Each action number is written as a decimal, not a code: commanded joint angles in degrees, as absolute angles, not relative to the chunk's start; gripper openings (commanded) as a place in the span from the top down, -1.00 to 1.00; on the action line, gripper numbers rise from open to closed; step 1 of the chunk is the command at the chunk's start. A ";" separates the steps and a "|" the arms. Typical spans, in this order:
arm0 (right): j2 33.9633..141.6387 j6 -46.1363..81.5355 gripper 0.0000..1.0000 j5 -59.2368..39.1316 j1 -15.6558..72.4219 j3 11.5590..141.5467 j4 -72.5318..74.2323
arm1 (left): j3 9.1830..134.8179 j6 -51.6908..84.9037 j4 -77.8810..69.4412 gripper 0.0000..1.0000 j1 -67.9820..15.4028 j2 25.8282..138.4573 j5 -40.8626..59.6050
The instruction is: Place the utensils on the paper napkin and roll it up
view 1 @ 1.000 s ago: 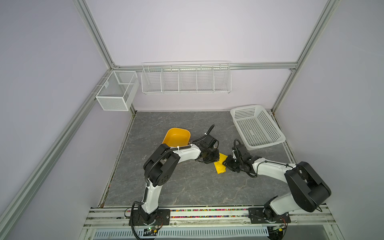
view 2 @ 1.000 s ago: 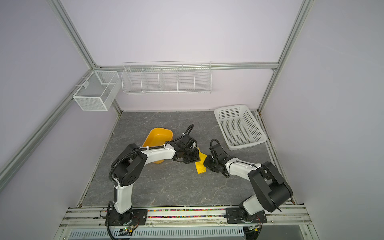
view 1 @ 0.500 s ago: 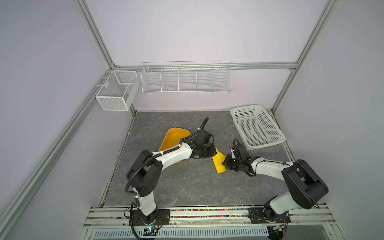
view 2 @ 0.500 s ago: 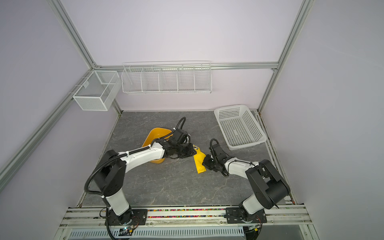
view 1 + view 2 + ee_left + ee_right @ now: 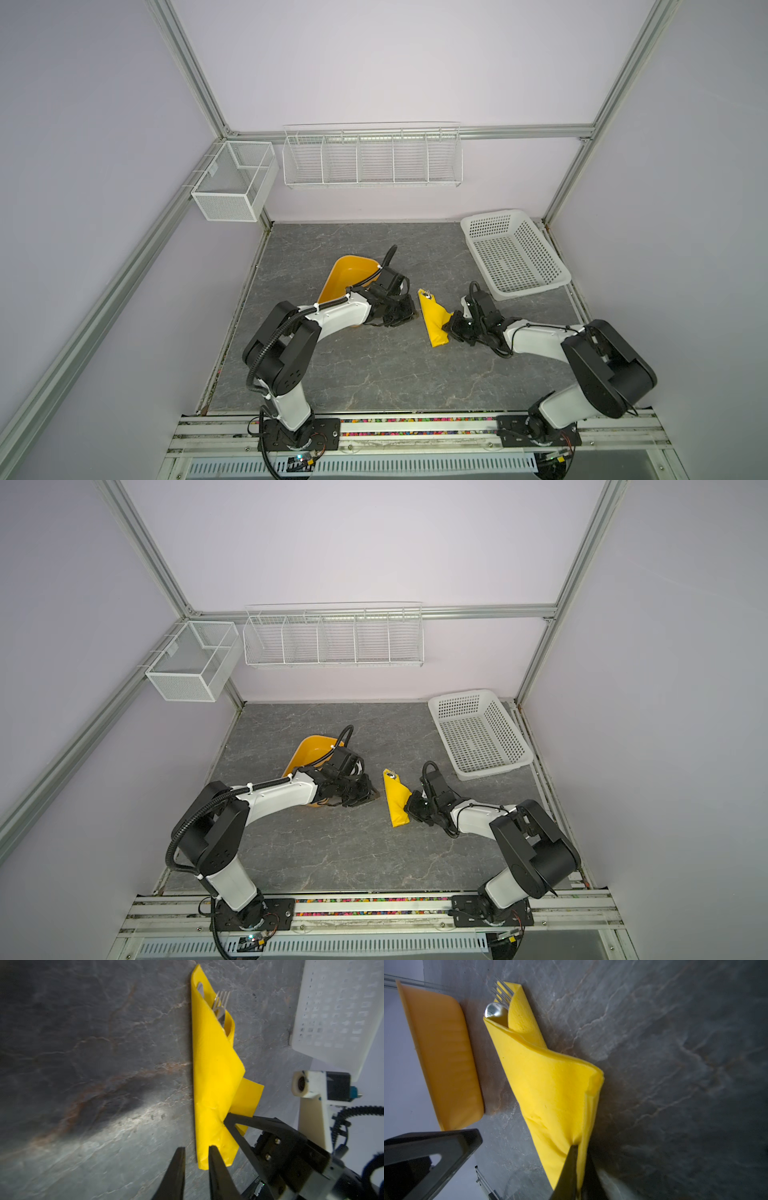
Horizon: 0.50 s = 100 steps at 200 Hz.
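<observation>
The utensils (image 5: 220, 1005) are already inside the paper napkin (image 5: 432, 322), which lies mid-table as a loose, narrow wrap; the fork's tines and a spoon bowl poke out of its far end. To its left, the left gripper (image 5: 196, 1147) sits just beside the wrap's near end, jaws a little apart and holding nothing. To its right, the right gripper (image 5: 579, 1153) has its jaws closed, pinching a fold of the napkin. One flap (image 5: 247, 1095) sticks out loose on that side, so I judge the placing done and the rolling nearly done, with tucking that flap round left to do.

The mesh box (image 5: 224, 203) on the left wall and the wire rack (image 5: 372, 166) on the back wall are empty. The orange tub (image 5: 345, 274), partly hidden by the left arm, shows nothing inside. The white basket (image 5: 515, 257) is empty.
</observation>
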State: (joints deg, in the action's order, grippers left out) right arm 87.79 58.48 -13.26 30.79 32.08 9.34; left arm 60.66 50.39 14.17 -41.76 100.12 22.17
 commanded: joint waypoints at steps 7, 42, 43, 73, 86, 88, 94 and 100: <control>88.74 59.68 0.84 -13.60 31.19 30.73 8.17 | 67.23 49.28 12.91 0.67 -43.43 104.22 25.13; 88.58 59.77 0.75 -13.84 31.29 30.58 8.70 | 71.96 49.96 15.37 0.80 -45.62 111.22 24.48; 88.59 59.81 0.74 -13.86 31.33 30.54 8.79 | 71.97 50.03 15.46 0.80 -45.70 111.33 24.28; 87.08 60.04 0.70 -13.33 31.28 29.27 10.00 | 72.51 49.25 21.09 0.85 -46.76 113.17 19.40; 86.92 59.50 0.70 -13.18 31.25 29.78 8.90 | 72.08 49.20 21.28 0.86 -46.76 113.12 18.80; 86.92 59.44 0.70 -13.18 31.28 29.84 8.88 | 71.96 49.23 20.99 0.86 -46.76 113.07 18.92; 86.99 59.14 0.69 -13.49 31.23 29.88 9.20 | 71.33 49.53 19.63 0.86 -46.76 112.82 19.49; 87.01 58.94 0.69 -13.91 31.29 29.71 9.84 | 70.71 49.81 18.20 0.86 -46.76 112.77 20.25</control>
State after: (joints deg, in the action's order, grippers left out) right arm 87.55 59.11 -13.39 30.89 30.94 10.96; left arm 71.16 49.84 18.26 -46.81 113.16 21.61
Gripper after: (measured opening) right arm 0.153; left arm 0.069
